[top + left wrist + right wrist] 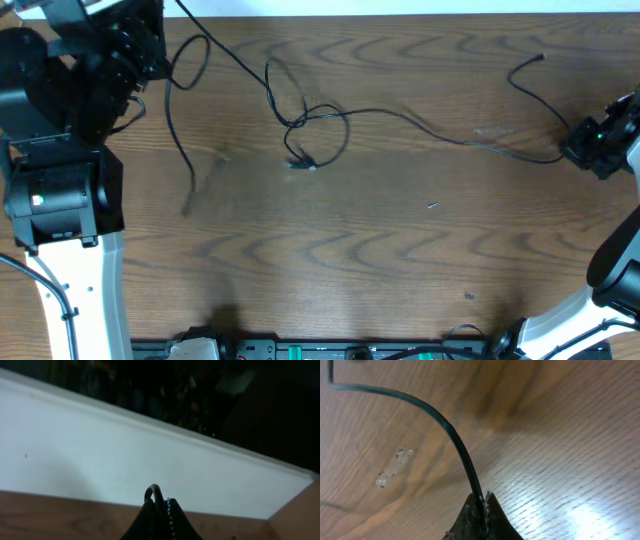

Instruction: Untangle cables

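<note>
Thin black cables (pixel 318 115) lie on the wooden table (pixel 400 260), crossing in a loose knot at centre back, with a small plug (pixel 301 163) below it. One strand runs right to my right gripper (pixel 583 148), which is shut on it; in the right wrist view the cable (pixel 451 435) comes out of the closed jaws (pixel 483 502). A free end (pixel 538 58) curls behind that gripper. My left gripper (pixel 152 52) is at the back left, shut on a cable loop (pixel 154 491); a strand (pixel 172 115) hangs down from it. No white cable shows.
A white wall or board (pixel 125 460) stands beyond the table's back edge in the left wrist view. A small pale smear (pixel 394 467) marks the tabletop near the right gripper. The arm bases (pixel 60 200) stand at the front edge.
</note>
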Controlling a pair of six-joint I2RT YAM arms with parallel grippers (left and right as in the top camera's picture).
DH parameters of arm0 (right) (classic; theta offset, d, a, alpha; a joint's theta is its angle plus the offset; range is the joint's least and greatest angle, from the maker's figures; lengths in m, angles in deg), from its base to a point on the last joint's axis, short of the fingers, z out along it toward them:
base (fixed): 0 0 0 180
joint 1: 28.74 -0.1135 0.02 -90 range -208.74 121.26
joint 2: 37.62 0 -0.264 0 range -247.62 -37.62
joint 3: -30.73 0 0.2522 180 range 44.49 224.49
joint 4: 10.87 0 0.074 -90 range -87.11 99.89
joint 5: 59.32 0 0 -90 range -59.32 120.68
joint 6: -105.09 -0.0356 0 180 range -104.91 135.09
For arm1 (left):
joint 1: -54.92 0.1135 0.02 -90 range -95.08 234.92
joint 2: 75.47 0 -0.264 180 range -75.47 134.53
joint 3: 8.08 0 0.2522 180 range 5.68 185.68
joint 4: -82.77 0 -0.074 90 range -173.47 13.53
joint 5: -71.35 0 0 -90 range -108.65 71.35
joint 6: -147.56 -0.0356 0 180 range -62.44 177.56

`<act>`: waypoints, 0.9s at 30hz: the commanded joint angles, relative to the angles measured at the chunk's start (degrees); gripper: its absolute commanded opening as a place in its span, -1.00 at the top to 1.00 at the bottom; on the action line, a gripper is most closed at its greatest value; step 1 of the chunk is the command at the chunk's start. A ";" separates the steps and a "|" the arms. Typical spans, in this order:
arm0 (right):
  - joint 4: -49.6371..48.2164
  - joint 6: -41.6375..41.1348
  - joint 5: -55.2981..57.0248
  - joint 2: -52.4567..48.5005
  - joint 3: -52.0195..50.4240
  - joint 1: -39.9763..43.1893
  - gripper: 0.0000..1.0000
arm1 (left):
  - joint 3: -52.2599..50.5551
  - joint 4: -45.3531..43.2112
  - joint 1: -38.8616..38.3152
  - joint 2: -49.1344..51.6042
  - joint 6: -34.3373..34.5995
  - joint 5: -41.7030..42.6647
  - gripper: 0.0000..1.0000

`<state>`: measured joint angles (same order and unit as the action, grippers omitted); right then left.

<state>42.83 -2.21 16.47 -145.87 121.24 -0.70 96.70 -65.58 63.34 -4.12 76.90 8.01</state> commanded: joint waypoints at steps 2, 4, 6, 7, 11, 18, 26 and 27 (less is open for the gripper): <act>0.24 1.70 0.57 1.27 0.28 1.42 0.98 | 2.01 -2.97 4.85 -0.31 2.03 -0.35 0.85; 0.44 1.73 0.57 1.27 0.28 2.12 0.98 | 3.13 -3.54 8.35 -0.31 2.47 -0.37 0.85; 0.79 1.73 0.59 1.27 0.28 2.80 0.98 | 3.91 -3.39 12.37 -0.31 2.54 -0.57 0.85; 0.90 1.75 0.61 1.27 0.28 3.15 0.98 | 3.93 -3.15 14.49 -0.31 3.50 -0.57 0.85; 1.27 2.19 1.03 1.27 0.28 4.66 0.98 | 3.93 2.03 20.33 0.63 6.78 0.07 0.85; 2.75 2.12 4.07 1.27 0.28 6.56 0.98 | 3.91 16.81 20.74 6.14 4.61 0.33 0.85; 4.44 10.99 -3.85 1.29 0.31 5.09 0.89 | 3.91 30.23 17.92 12.22 -4.33 3.06 0.85; 4.94 13.77 -7.13 1.29 0.48 4.35 0.80 | 3.91 31.28 16.90 12.74 -5.07 3.17 0.85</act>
<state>47.09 2.12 18.24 -145.87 121.24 5.42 99.67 -36.07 82.77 7.80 77.53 8.64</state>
